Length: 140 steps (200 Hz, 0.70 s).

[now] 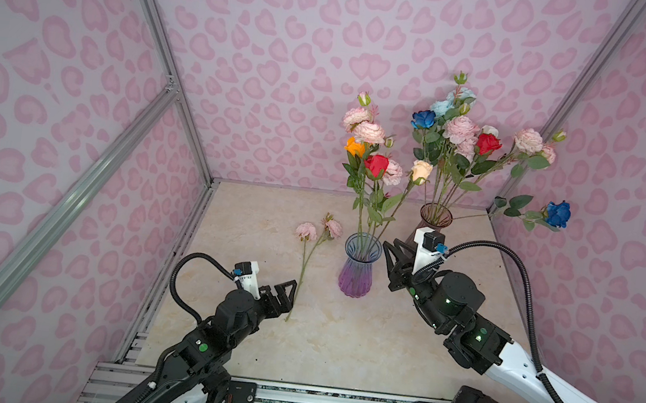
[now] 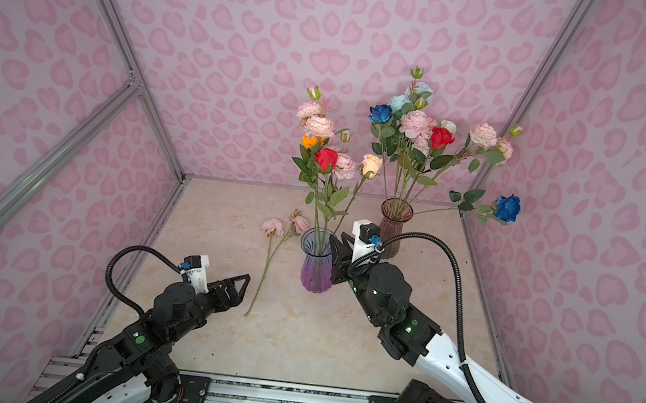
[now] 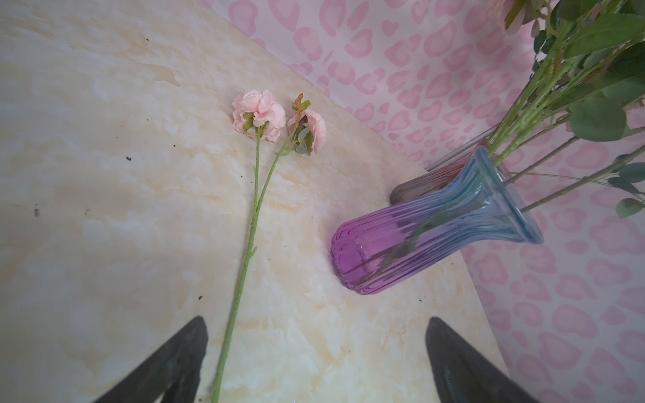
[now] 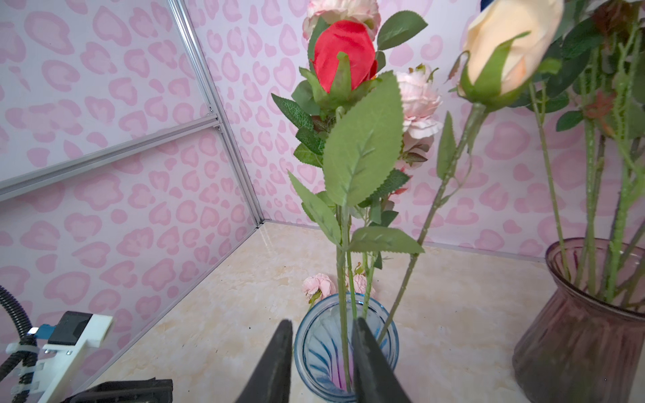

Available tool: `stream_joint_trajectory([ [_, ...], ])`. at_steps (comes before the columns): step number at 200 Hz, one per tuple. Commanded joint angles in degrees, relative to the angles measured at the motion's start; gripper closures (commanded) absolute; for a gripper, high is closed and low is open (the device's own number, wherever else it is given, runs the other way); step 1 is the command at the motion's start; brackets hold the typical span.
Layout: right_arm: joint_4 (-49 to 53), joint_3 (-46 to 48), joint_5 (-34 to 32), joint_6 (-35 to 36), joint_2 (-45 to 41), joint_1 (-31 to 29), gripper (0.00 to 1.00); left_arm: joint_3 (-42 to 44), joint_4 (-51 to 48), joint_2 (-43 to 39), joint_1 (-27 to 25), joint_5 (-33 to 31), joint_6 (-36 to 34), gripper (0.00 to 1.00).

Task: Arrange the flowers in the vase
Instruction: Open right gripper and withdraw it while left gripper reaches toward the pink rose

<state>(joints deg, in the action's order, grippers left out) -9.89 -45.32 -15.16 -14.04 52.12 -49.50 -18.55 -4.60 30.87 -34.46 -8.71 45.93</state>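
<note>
One pink two-headed flower [image 1: 306,231] lies at nine o'clock of the blue-purple glass vase [image 1: 355,273]; we must clamp its stem with our wide-apart left end effector [image 1: 291,295], right end effector [image 4: 323,322] barely parted.

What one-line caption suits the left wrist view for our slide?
Open left gripper above a pink two-headed flower lying on the table beside the purple-blue vase.

Front vase [image 1: 357,269]: ribbed glass, glossy, translucent blue-to-purple. Rear vase [image 1: 436,220], at its 1 o'clock: ribbed smoky-brown glass, glossy. Flowers [image 1: 376,165]: matt cloth petals and leaves, plastic stems. Tabletop [image 1: 337,346]: smooth marble-look, slight sheen. Frame rail [image 1: 152,22]: brushed metal. Walls [image 1: 291,39]: matt print.
</note>
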Motion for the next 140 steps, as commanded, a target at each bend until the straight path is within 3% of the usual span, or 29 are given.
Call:
stream_joint_trajectory([
  [1, -0.1, 2.7, -5.3, -1.4, -3.0, -0.1, 0.68, -2.3, 0.5, 3.5, 0.1, -0.5, -2.5, 0.03],
  [29, 0.8, 7.4, -7.5, -4.7, -6.5, -0.1, 0.64, -7.9, -3.7, 12.8, 0.1, -2.9, -4.5, 0.08],
  [48, 3.7, 9.3, -6.9, -7.0, -6.5, -0.1, 0.63, -13.8, -9.2, 21.9, 0.1, -5.2, -6.4, 0.14],
  [74, 6.3, 12.5, -11.4, -10.9, -7.7, -0.1, 0.62, -22.8, -16.7, 36.0, 0.0, -5.0, -9.1, 0.24],
  [107, 6.8, 16.9, -14.6, -15.8, -11.0, 1.2, 0.6, -27.1, -16.5, 46.8, -0.4, -5.0, -10.3, 0.24],
  [140, 7.8, 19.4, -13.3, -20.8, -12.2, 4.4, 0.6, -32.0, -16.4, 55.4, -0.7, -4.2, -12.8, 0.28],
])
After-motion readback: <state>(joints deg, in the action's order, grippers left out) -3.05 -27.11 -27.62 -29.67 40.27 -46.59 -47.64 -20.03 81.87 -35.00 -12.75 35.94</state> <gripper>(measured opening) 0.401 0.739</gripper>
